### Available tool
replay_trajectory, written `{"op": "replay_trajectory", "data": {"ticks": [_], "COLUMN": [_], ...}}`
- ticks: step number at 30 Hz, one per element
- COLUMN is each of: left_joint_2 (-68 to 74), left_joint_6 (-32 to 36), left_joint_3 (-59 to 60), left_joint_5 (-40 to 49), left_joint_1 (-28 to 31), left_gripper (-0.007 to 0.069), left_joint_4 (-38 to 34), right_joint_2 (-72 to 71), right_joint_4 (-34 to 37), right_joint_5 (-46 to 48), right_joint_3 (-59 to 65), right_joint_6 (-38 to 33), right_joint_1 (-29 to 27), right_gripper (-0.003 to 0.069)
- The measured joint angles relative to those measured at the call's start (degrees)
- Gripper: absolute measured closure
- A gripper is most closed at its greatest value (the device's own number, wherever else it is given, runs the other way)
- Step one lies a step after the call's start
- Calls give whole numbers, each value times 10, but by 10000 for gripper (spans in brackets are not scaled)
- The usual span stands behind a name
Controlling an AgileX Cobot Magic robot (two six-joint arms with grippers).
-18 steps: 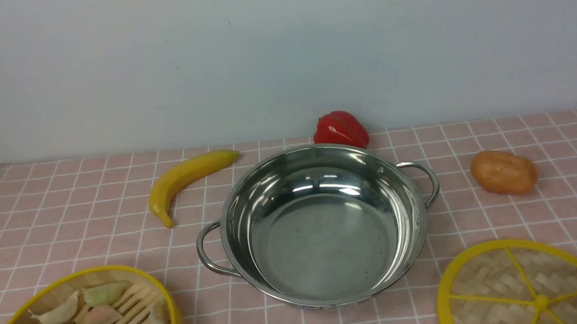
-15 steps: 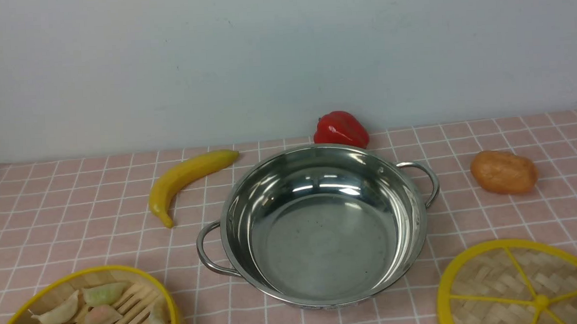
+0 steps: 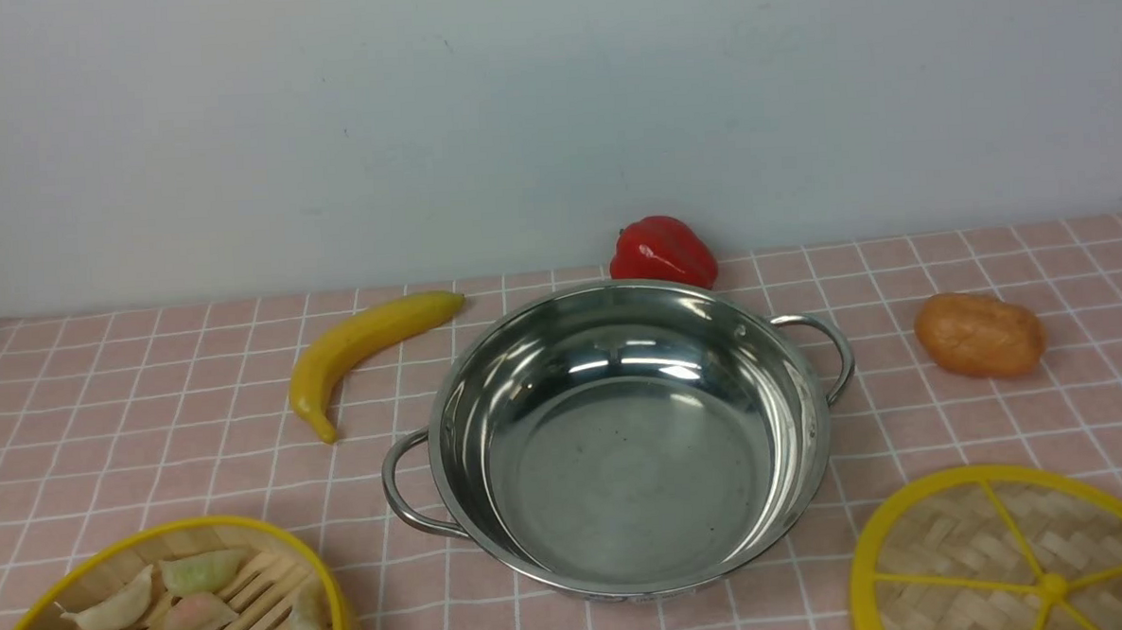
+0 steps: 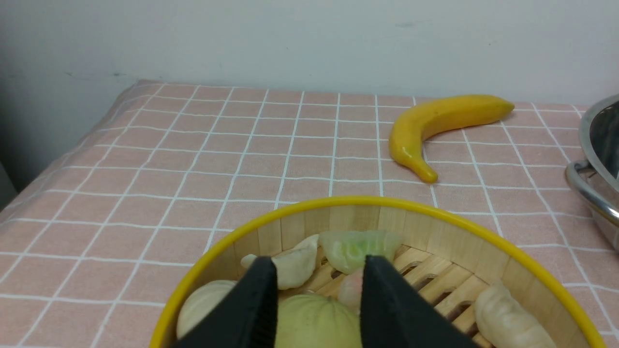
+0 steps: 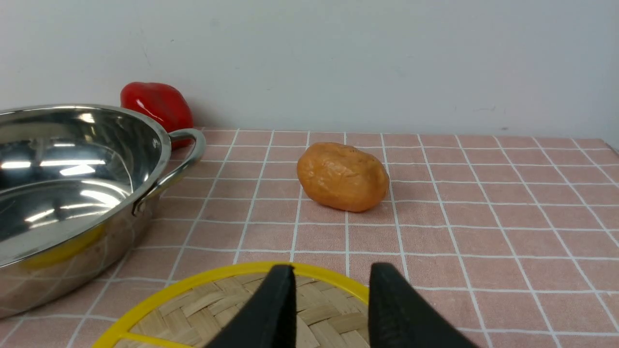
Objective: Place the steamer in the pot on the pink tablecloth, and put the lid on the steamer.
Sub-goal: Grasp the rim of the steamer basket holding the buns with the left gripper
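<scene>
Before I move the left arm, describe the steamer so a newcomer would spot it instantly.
On the pink tablecloth, find the wide steel pot. The steamer sits nearer the camera, to the pot's left: a yellow-rimmed bamboo basket. Unlike the flat woven lid, it has walls, a slatted floor and food inside.

Saw the steamer point(image 4: 309, 222) on the pink tablecloth point(image 4: 159, 193), with pale pieces point(image 4: 510, 316) and a round green piece point(image 4: 316, 324) inside. Noted dark fingers point(image 4: 261, 295) apart, blurred. Recorded a banana point(image 4: 435, 118) beyond the steamer; caught only part of the pot point(image 4: 586, 133).
</scene>
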Motion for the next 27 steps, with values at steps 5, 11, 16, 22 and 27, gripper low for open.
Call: {"op": "replay_trajectory", "data": {"ticks": [5,11,16,22,27], "left_joint_2": [0,0,0,0,0], "left_joint_6": [0,0,-35,-93,-115], "left_joint_3": [0,0,0,0,0], "left_joint_5": [0,0,-40,-125,-179], "left_joint_1": [0,0,0,0,0], "left_gripper": [382,382,382,382,382], "left_joint_4": [0,0,-46,-127,-142], "right_joint_2": [0,0,0,0,0], "right_joint_4": [0,0,0,0,0], "right_joint_5": [0,0,0,0,1], "right_joint_3": [0,0,0,0,0], "right_joint_6": [1,1,2,2,2], "right_joint_1": [0,0,0,0,0], "right_gripper": [419,419,419,419,419]}}
